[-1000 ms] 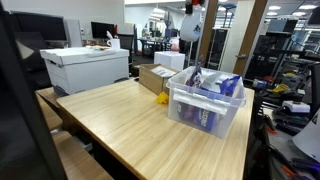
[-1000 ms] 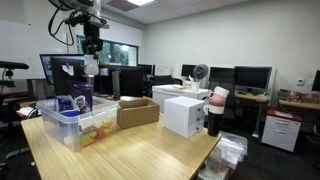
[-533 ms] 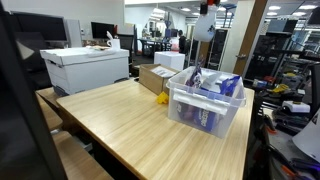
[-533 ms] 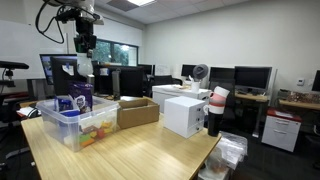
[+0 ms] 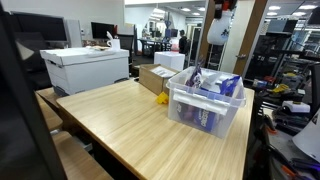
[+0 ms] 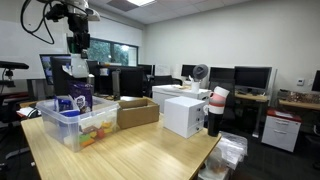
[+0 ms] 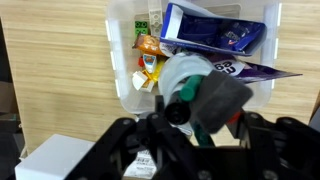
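My gripper [image 5: 221,12] is high above the table and shut on a pale cup [image 5: 220,31]. It also shows in an exterior view [image 6: 78,45] with the cup [image 6: 79,66] hanging below it. In the wrist view the jaws [image 7: 195,108] grip the cup [image 7: 184,74], which has a green marker and a dark grey block in it. Directly beneath is a clear plastic bin [image 7: 116,50] holding blue packets [image 7: 205,30] and orange snacks. The bin stands on the wooden table in both exterior views [image 5: 204,101] [image 6: 68,127].
On the wooden table [image 5: 115,125] are an open cardboard box [image 5: 154,78] [image 6: 138,112], a white box [image 5: 86,68] [image 6: 183,116] and a small yellow item [image 5: 162,99]. A stack of red and white cups [image 6: 217,106] stands by the table edge. Desks with monitors surround the table.
My gripper has carried the cup sideways at the same height, to the right in one exterior view and to the left in the other, to above the bin's far side.
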Robot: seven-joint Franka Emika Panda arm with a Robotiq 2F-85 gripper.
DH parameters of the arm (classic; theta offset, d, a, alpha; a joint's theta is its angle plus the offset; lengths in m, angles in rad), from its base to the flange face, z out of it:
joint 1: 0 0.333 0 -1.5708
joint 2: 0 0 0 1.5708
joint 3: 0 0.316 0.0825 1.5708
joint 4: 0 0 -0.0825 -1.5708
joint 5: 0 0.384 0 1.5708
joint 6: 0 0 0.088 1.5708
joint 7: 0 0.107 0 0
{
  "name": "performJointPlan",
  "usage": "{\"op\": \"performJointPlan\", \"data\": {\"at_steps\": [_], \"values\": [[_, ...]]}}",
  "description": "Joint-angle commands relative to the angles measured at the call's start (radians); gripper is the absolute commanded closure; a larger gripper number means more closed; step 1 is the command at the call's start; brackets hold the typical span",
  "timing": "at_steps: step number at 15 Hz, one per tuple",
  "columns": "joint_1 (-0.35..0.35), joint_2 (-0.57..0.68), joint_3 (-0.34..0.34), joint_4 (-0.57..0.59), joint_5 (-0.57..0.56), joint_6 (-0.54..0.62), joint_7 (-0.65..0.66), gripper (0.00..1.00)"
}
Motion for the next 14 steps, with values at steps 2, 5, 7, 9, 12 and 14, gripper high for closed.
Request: {"op": "performJointPlan", "data": {"at_steps": [2, 5, 7, 9, 12, 14], "values": [[-0.045, -0.113, -0.007, -0.129, 0.017, 0.069, 0.041, 0.66], [-0.071, -0.155, -0.018, -0.198, 0.019, 0.102, 0.054, 0.66], [-0.09, -0.184, -0.028, -0.246, 0.022, 0.131, 0.062, 0.66], [-0.104, -0.205, -0.038, -0.288, 0.027, 0.149, 0.067, 0.66], [-0.115, -0.217, -0.047, -0.325, 0.028, 0.173, 0.07, 0.66], [-0.124, -0.222, -0.054, -0.354, 0.03, 0.187, 0.068, 0.66]]}}
